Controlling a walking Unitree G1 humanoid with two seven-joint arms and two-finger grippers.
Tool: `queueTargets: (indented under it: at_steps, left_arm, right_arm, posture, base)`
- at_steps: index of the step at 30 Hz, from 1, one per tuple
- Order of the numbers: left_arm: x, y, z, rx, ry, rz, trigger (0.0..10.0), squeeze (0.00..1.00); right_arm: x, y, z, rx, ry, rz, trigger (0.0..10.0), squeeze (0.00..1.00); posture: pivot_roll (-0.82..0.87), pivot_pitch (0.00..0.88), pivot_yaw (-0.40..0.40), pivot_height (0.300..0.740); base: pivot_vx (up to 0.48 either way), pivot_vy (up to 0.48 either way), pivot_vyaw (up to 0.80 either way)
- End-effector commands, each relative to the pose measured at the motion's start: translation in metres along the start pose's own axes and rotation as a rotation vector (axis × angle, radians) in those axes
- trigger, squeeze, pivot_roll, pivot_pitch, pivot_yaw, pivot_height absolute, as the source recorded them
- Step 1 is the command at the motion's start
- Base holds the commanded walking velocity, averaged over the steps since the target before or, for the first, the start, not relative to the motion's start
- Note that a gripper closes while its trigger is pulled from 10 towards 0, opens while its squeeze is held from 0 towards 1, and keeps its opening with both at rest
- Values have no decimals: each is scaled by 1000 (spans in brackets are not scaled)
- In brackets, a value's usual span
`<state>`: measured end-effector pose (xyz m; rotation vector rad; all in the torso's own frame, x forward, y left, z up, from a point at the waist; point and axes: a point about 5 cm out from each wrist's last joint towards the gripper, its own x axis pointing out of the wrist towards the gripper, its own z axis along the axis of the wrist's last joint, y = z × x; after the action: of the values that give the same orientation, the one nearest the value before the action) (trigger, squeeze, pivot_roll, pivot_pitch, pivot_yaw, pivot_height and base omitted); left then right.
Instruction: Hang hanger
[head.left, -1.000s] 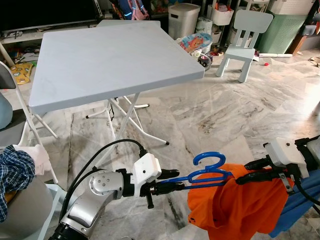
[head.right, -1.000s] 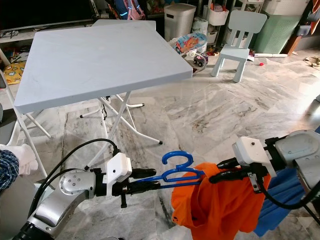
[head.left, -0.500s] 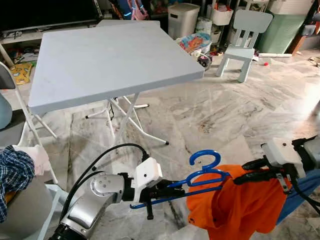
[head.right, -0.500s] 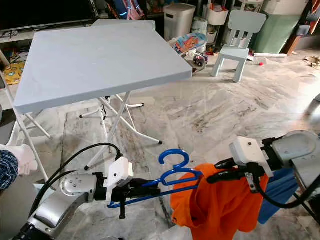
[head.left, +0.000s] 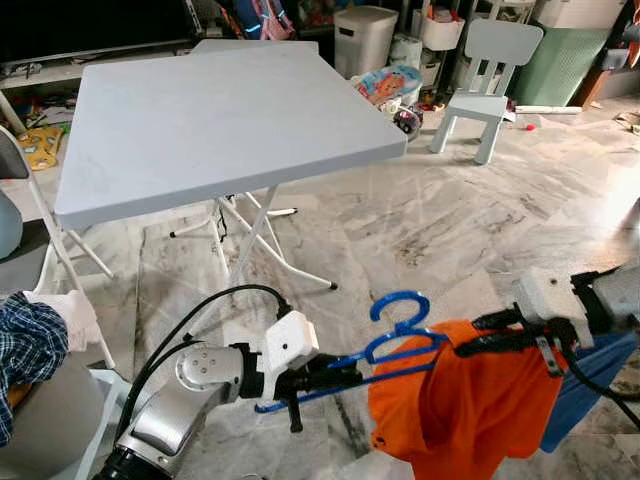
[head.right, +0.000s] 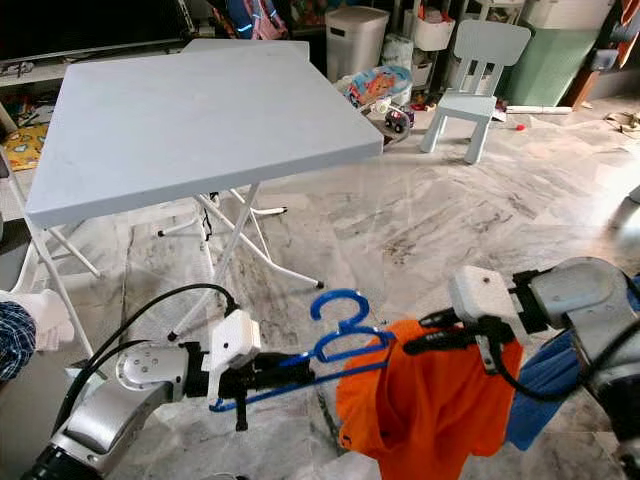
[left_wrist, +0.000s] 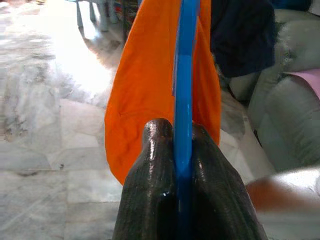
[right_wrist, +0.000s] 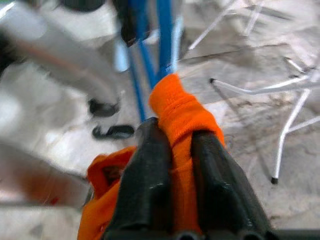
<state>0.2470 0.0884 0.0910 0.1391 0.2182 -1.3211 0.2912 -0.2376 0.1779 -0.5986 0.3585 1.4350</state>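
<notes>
Left gripper (head.left: 345, 372): jaws closed tight on one arm of the blue hanger (head.left: 395, 345). The left wrist view shows the blue bar pinched between the two black fingers (left_wrist: 150, 165), with no gap.

Right gripper (head.right: 425, 335): jaws closed on a bunched fold of the orange shirt (head.right: 425, 420). The right wrist view shows orange cloth squeezed between the fingers (right_wrist: 150, 170), with the hanger bars just beyond the tips.

Hanger position: held in the air between the two sets of jaws, roughly level, hook pointing up. The shirt covers the end nearest the right jaws and hangs down below them. The end nearest the left jaws is bare. Nothing supports the hanger from below; the marble floor (head.left: 420, 220) is well under it.

Folding table (head.left: 220, 110) stands beyond both jaws, well apart from the hanger. No rail or hook to hang on can be made out.

Judgement: shirt only partly on the hanger, hanging not yet started.

Risks:
- Left grip is partway along the hanger's arm, so the weight of the cloth could twist it in the jaws.
- If the right jaws pull sideways, the shirt may slide off the covered end.
- If the right jaws let go early, the uneven load could tip the hanger and drop the shirt.
</notes>
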Motion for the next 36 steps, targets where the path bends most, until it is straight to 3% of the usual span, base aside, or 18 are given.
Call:
queueTargets:
  at_steps: [1, 11, 22, 26, 30, 33, 36]
  left_arm:
    - [6, -4, 1, 2, -17, -6, 0, 0]
    - [0, 1, -8, -16, -50, 123, 0, 0]
    - [-9, -1, -19, -66, -61, 214, 0, 0]
    - [-10, 3, -22, -58, -61, 271, 0, 0]
    - [-14, 19, -20, -48, -93, 425, 0, 0]
    - [-15, 27, -14, -118, -171, 515, 0, 0]
    - [-16, 29, -14, -107, -168, 534, 0, 0]
  right_arm:
    - [-1, -11, 12, -3, -52, -61, 10000, 1000]
    - [5, -21, 10, -57, -15, -130, 10000, 1000]
    - [9, -39, 18, -176, -3, -266, 10000, 1000]
    - [11, -43, 15, -171, 31, -294, 10000, 1000]
    - [7, -62, 16, -86, 55, -496, 10000, 1000]
    - [8, -66, 18, -73, 2, -558, 10000, 1000]
    - [10, -67, 16, -62, -2, -587, 10000, 1000]
  posture:
    - [-2, 35, -26, 740]
    - [6, 33, -34, 740]
    - [8, 36, -45, 740]
    - [9, 36, -49, 740]
    - [9, 35, -49, 740]
    - [9, 35, -49, 740]
    - [7, 38, -46, 740]
  base:
    - [0, 0, 0]
    - [0, 0, 0]
    - [0, 0, 0]
    - [0, 0, 0]
    - [0, 0, 0]
    - [0, 0, 0]
    - [0, 0, 0]
